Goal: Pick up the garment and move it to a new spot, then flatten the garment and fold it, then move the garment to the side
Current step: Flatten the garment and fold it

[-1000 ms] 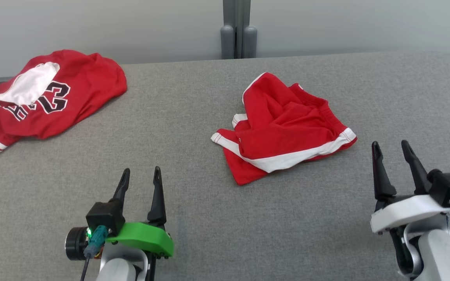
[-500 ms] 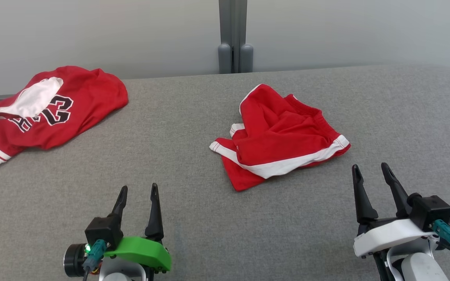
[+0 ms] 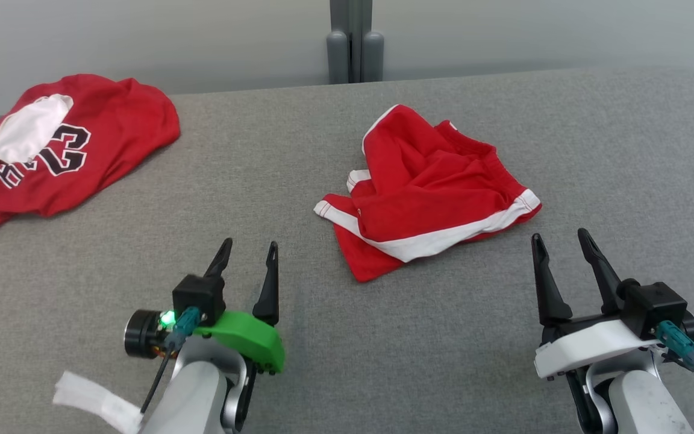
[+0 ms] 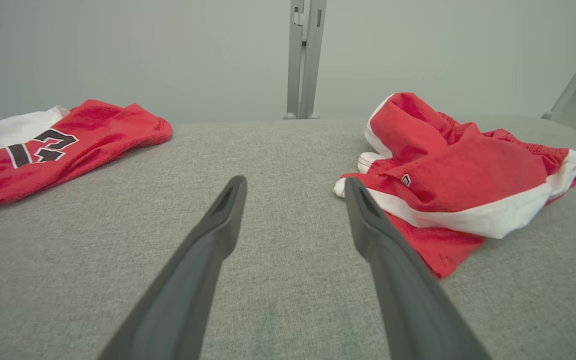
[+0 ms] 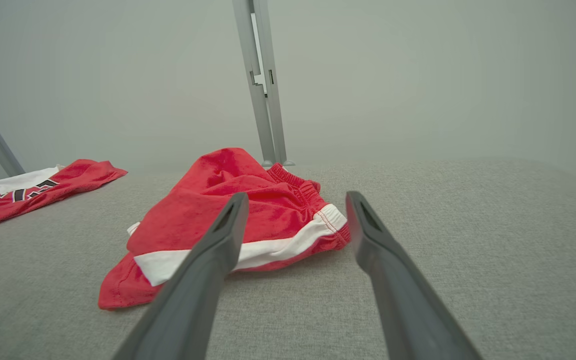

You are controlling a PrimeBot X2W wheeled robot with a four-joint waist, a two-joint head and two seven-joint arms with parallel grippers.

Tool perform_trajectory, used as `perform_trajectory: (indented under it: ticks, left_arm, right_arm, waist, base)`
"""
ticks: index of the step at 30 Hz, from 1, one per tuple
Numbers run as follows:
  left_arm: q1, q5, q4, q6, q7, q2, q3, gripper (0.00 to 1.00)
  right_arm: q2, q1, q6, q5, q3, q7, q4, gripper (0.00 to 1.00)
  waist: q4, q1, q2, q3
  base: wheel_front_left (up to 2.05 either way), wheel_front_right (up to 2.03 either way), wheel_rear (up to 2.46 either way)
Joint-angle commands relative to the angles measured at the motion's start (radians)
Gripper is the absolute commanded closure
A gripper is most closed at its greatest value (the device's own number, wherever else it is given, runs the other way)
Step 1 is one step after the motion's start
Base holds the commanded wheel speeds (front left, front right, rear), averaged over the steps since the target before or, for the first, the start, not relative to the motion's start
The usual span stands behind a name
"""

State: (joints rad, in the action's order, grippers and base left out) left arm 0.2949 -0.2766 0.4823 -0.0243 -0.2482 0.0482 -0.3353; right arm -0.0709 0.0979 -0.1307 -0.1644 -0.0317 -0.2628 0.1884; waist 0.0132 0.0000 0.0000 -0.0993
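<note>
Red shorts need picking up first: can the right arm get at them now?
Probably yes: the right gripper, fingers open, faces the red shorts with only bare grey surface between.

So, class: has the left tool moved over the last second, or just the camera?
Yes. The left tool has shifted right and forward: the gap between it and the red shorts is narrower than before.

Robot test lab, grey fabric-covered table (image 3: 383,374), plain pale partition walls (image 3: 142,30), grey metal post (image 3: 354,36)
</note>
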Motion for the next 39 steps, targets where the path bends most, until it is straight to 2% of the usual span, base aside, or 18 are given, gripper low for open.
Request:
perform_trajectory:
  ticks: [1,7,11,17,25,26,27,28,29,30,31,39]
  left_arm:
    - [0.051,0.006,0.035,0.01,0.014,0.004,-0.015,0.0]
    - [0.232,0.0,0.217,0.033,0.072,0.004,-0.075,0.0]
    - [0.321,-0.013,0.326,0.027,0.076,0.004,-0.081,0.0]
    - [0.402,-0.045,0.438,0.037,0.062,0.005,-0.087,0.0]
    - [0.466,-0.064,0.559,0.029,0.06,0.005,-0.085,0.0]
    - [0.472,-0.067,0.572,0.035,0.059,0.005,-0.088,0.03]
    - [0.474,-0.07,0.58,0.04,0.058,0.005,-0.091,0.18]
    - [0.475,-0.076,0.59,0.045,0.061,0.005,-0.097,0.5]
    - [0.476,-0.078,0.596,0.048,0.064,0.005,-0.102,0.76]
    - [0.477,-0.083,0.603,0.051,0.064,0.005,-0.108,0.97]
    - [0.477,-0.087,0.607,0.053,0.062,0.005,-0.112,1.0]
    - [0.454,-0.146,0.571,0.042,0.014,0.005,-0.141,1.0]
  right_arm:
    - [0.0,0.014,0.0,0.005,-0.011,-0.003,-0.005,0.0]
    - [-0.006,0.047,0.0,-0.014,-0.042,-0.003,-0.012,0.0]
    - [-0.008,0.067,0.0,-0.02,-0.055,-0.003,-0.016,0.0]
    - [-0.006,0.079,0.0,-0.027,-0.061,-0.003,-0.02,0.0]
    - [-0.006,0.087,0.0,-0.03,-0.07,-0.003,-0.019,0.0]
    - [-0.007,0.087,0.0,-0.032,-0.07,-0.003,-0.018,0.0]
    - [-0.008,0.088,0.0,-0.032,-0.069,-0.003,-0.017,0.0]
    - [-0.009,0.088,0.0,-0.033,-0.069,-0.003,-0.016,0.0]
    - [-0.01,0.088,0.0,-0.033,-0.068,-0.003,-0.015,0.0]
    - [-0.011,0.088,0.0,-0.032,-0.066,-0.003,-0.014,0.0]
    - [-0.012,0.089,0.0,-0.032,-0.064,-0.003,-0.013,0.0]
    - [-0.041,0.117,0.0,-0.011,-0.041,-0.003,0.014,0.0]
  waist:
    - [-0.035,0.0,0.0,-0.043]
    - [-0.094,0.0,0.0,-0.118]
    - [-0.138,0.0,0.0,-0.16]
    - [-0.18,0.0,0.0,-0.196]
    - [-0.207,0.0,0.0,-0.212]
    - [-0.208,0.0,0.0,-0.212]
    - [-0.208,0.0,0.0,-0.213]
    - [-0.209,0.0,0.0,-0.212]
    - [-0.208,0.0,0.0,-0.212]
    - [-0.208,0.0,0.0,-0.211]
    - [-0.206,0.0,0.0,-0.211]
    - [-0.167,0.0,0.0,-0.194]
  base:
    - [0.0,0.0,0.0]
    - [0.0,0.0,0.0]
    - [0.0,0.0,0.0]
    - [0.0,0.0,0.0]
    - [0.0,0.0,0.0]
    - [0.0,0.0,0.0]
    - [0.0,0.0,0.0]
    - [0.0,0.0,0.0]
    - [0.0,0.0,0.0]
    - [0.0,0.0,0.0]
    - [0.0,0.0,0.0]
    - [0.0,0.0,0.0]
